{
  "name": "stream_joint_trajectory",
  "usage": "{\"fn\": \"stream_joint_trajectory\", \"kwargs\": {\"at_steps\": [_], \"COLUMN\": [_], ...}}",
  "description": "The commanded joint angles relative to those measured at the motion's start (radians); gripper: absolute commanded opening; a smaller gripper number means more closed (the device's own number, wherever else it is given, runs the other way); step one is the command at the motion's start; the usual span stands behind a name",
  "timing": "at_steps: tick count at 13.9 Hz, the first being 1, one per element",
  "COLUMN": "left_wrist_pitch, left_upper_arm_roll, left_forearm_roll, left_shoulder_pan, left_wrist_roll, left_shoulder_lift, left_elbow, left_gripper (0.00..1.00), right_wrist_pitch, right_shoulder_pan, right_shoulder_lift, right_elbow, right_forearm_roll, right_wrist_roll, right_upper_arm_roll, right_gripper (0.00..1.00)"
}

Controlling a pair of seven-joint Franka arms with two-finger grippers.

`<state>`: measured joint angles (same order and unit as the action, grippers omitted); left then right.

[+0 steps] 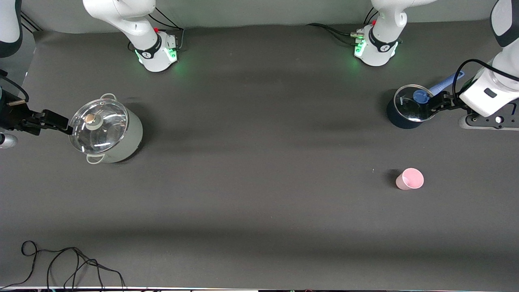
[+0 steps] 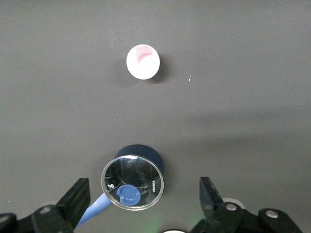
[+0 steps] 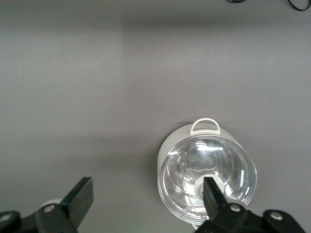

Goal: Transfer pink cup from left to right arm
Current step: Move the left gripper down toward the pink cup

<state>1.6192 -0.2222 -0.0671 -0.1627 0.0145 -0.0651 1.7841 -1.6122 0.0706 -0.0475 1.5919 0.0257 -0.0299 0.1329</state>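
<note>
The pink cup (image 1: 409, 179) stands upright on the dark table, toward the left arm's end and nearer to the front camera than the dark blue pot (image 1: 406, 108). It also shows in the left wrist view (image 2: 143, 62), seen from above. My left gripper (image 1: 437, 102) is open and empty, up over the rim of the blue pot and apart from the cup; in the left wrist view (image 2: 143, 196) its jaws stand wide apart. My right gripper (image 1: 61, 121) is open and empty beside the white pot (image 1: 106, 132) at the right arm's end, also seen in the right wrist view (image 3: 146, 194).
The blue pot (image 2: 133, 182) has a glass lid with a blue knob and a light-blue handle. The white pot (image 3: 206, 170) has a glass lid and two loop handles. A black cable (image 1: 61, 263) lies at the table's near corner, at the right arm's end.
</note>
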Motion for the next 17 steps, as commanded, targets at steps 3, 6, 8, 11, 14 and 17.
{"fn": "stream_joint_trajectory", "kwargs": {"at_steps": [3,6,8,11,14,17], "left_wrist_pitch": [-0.001,0.014,0.022,0.028,0.027,0.027], "left_upper_arm_roll": [0.004,0.015,0.021,0.023,0.023,0.023], "left_forearm_roll": [0.007,0.013,0.03,0.062,0.107,0.301], "left_shoulder_pan": [-0.003,-0.023,-0.063,-0.162,-0.234,-0.352], "left_wrist_roll": [0.013,0.092,0.25,0.7,1.015,1.356], "left_shoulder_lift": [-0.012,-0.007,0.007,0.086,0.142,0.241], "left_elbow": [0.008,0.008,-0.006,-0.09,-0.162,-0.201], "left_gripper": [1.0,1.0,1.0,1.0,1.0,1.0], "right_wrist_pitch": [-0.005,-0.005,-0.005,-0.005,-0.003,-0.003], "right_shoulder_pan": [0.006,0.006,0.006,0.006,0.006,0.006], "right_shoulder_lift": [-0.002,-0.003,-0.002,-0.002,-0.003,-0.002], "right_elbow": [-0.012,-0.01,-0.012,-0.023,-0.024,-0.029], "right_forearm_roll": [0.01,0.01,0.01,0.01,0.01,0.01], "right_wrist_roll": [0.01,0.008,0.008,0.01,0.008,0.008], "right_upper_arm_roll": [0.004,0.004,0.004,0.004,0.004,0.004], "right_gripper": [1.0,1.0,1.0,1.0,1.0,1.0]}}
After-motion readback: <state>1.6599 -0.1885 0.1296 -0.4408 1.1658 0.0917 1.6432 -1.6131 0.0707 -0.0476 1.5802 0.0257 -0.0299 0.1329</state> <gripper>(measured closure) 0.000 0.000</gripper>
